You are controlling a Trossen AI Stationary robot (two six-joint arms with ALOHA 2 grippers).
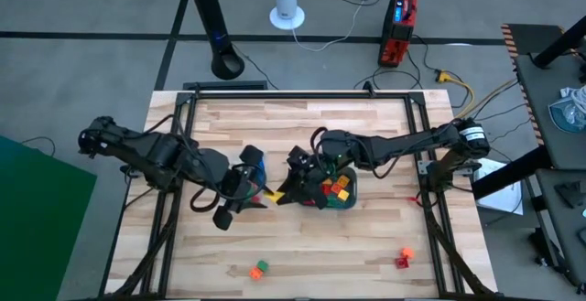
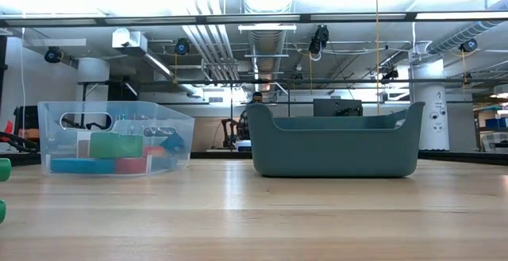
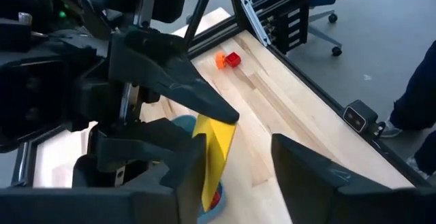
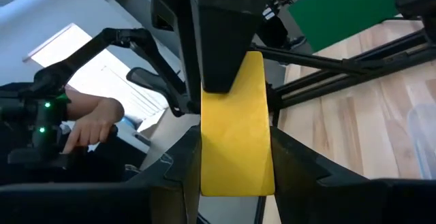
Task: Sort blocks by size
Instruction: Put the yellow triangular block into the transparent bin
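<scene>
Yellow bar (image 4: pixel 236 125) clamped in right gripper (image 1: pixel 286 189) beside tray (image 1: pixel 349 198); left gripper (image 1: pixel 258 191) fingers spread apart around it, not gripping.

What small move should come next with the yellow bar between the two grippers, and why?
Probably the left gripper should close on the yellow bar. The right gripper grips the bar, and the left gripper's open fingers stand on either side of it, one close beside it, so a handover seems ready.
</scene>
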